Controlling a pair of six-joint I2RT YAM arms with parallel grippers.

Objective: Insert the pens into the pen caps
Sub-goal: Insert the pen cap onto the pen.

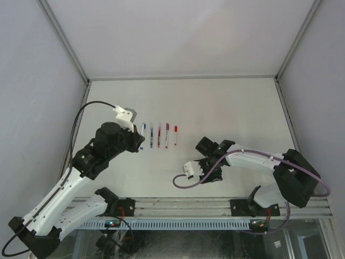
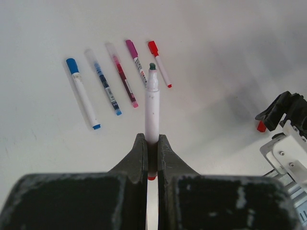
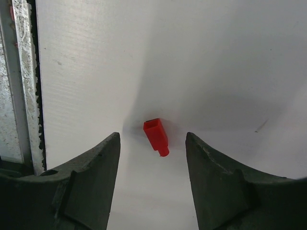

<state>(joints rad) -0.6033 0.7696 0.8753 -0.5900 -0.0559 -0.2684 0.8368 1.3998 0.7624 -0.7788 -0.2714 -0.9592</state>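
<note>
The worktop (image 1: 226, 108) was plain white. The held pen (image 2: 152, 103) had a white barrel, a dark tip and a red end, and the left tool (image 2: 152, 140) was black with pale scuffs. In the row, the blue-capped pen (image 2: 84, 98) was white with a blue end. The blue clear-capped pen (image 2: 105, 86) and the magenta clear-capped pen (image 2: 123, 81) had tinted barrels. The magenta-capped pen (image 2: 136, 62) bore dark print, and the red-capped pen (image 2: 160, 67) was white with a red end. The loose cap (image 3: 156, 135) was bright red, and the right tool (image 3: 152, 139) was dark grey.

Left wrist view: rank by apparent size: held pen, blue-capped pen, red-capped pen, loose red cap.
1. held pen, though it is nearest the camera, so unsure
2. blue-capped pen
3. red-capped pen
4. red cap
</note>
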